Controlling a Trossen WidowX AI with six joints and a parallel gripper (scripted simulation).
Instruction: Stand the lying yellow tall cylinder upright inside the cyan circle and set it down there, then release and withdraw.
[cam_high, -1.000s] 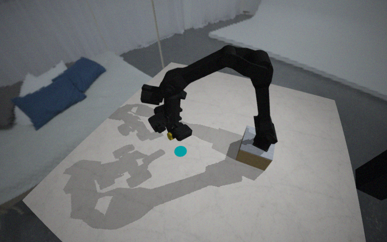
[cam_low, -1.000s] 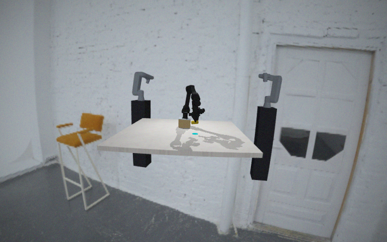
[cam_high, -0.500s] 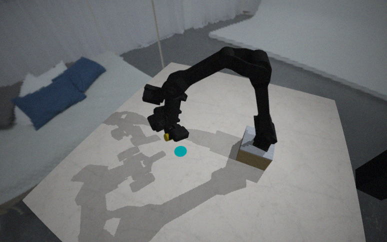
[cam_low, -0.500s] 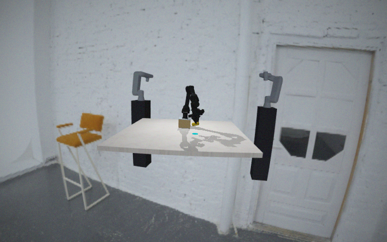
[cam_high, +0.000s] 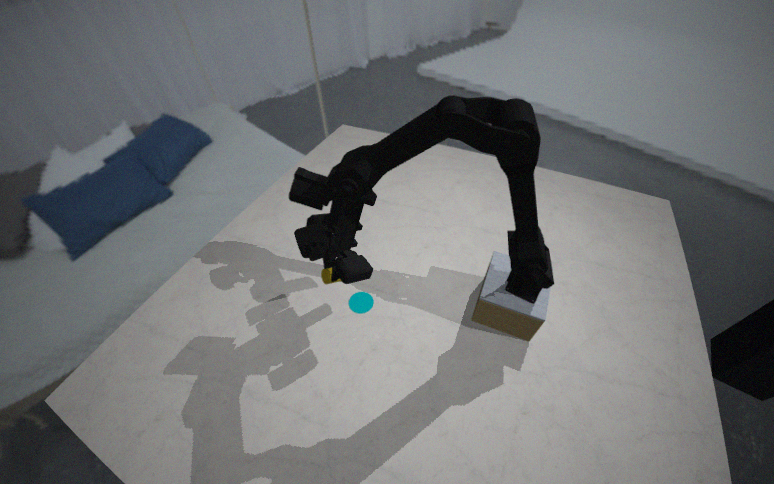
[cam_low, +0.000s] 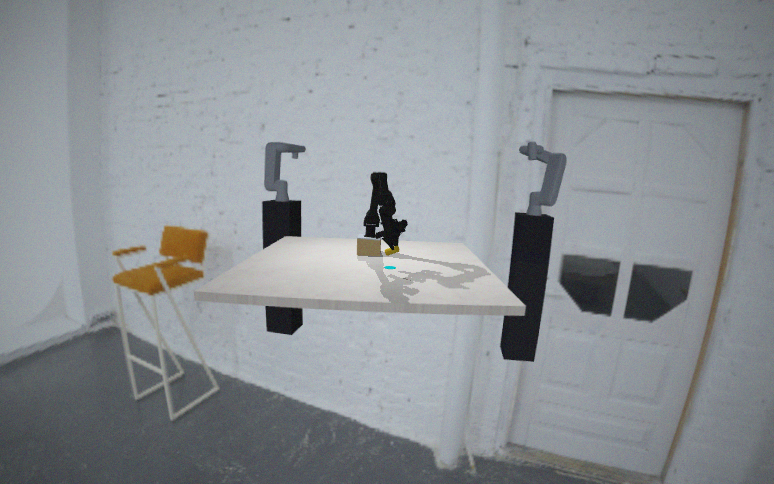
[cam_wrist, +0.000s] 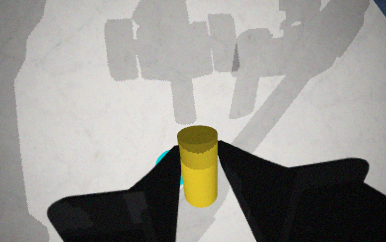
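The yellow tall cylinder (cam_high: 328, 275) (cam_low: 391, 250) (cam_wrist: 200, 172) is held between the two black fingers. My gripper (cam_high: 337, 275) (cam_low: 393, 247) (cam_wrist: 198, 147) is shut on it. In the exterior view the cylinder looks near to lying flat, slightly tilted, and above the table; its exact height is hard to tell. The cyan circle (cam_high: 360, 302) (cam_low: 389, 267) (cam_wrist: 162, 160) is flat on the table. In the top view it is a little below and right of the cylinder. In the wrist view the left finger hides most of it.
The arm's base stands on a box (cam_high: 508, 319) (cam_low: 368, 247) with tan sides, to the right of the circle in the top view. The pale table (cam_high: 599, 342) (cam_low: 273, 285) carries the arm's shadows. Two grey arms on black pedestals stand beyond the table in the exterior view.
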